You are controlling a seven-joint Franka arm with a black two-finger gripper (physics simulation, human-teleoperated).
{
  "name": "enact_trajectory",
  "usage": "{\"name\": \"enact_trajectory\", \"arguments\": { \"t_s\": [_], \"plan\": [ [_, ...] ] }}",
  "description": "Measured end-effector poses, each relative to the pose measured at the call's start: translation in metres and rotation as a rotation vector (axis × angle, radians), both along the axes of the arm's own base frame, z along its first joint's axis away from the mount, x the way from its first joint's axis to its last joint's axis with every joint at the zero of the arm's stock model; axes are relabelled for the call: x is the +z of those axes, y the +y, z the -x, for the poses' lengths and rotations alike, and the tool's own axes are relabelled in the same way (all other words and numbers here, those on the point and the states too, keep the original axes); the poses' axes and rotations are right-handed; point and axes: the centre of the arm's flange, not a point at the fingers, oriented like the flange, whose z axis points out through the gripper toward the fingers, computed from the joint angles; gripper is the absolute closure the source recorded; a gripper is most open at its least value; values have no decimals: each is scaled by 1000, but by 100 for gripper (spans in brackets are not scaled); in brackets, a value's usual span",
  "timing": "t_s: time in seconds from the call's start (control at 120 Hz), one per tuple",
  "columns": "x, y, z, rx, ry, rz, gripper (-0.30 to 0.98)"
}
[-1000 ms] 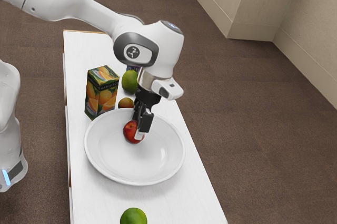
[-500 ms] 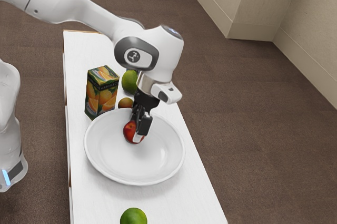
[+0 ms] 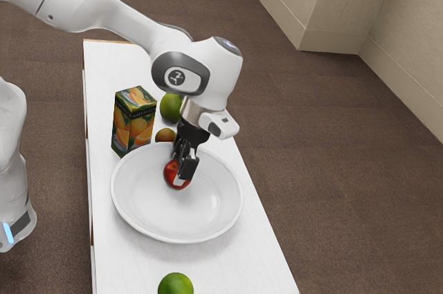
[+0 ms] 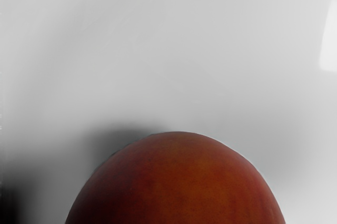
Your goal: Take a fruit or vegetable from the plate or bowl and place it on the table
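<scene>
1. Sitting within the white bowl (image 3: 156, 211), your red fruit (image 3: 172, 171) is under the gripper (image 3: 183, 172); you can't tell from here whether that hand is apart or clamped on it.
2. In your wrist view the fruit's rounded top glows orange-red against pale bowl (a handsome thing, close up).
3. Just past the bowl, on the table (image 3: 124, 263), you have a small orange-brown fruit (image 3: 165, 135) beside the orange-juice carton (image 3: 133, 124), which stands upright.
4. Beyond that small one, you can see a larger green fruit (image 3: 170, 108), partly hidden by your arm.
5. Across the bowl from the carton, a lime (image 3: 175, 285) lies on the table, apart from the bowl.
</scene>
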Motion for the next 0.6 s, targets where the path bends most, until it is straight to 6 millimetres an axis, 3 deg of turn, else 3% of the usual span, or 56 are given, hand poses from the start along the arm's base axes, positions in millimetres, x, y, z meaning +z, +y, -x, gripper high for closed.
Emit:
{"name": "enact_trajectory", "arguments": {
  "t_s": [0.142, 0.35, 0.6],
  "plan": [
    [5, 0, -2, -9, -15, -7, 44],
    [16, 0, -4, -17, -44, -12, 51],
    [64, -21, 5, -69, -135, 9, 54]
  ]
}}
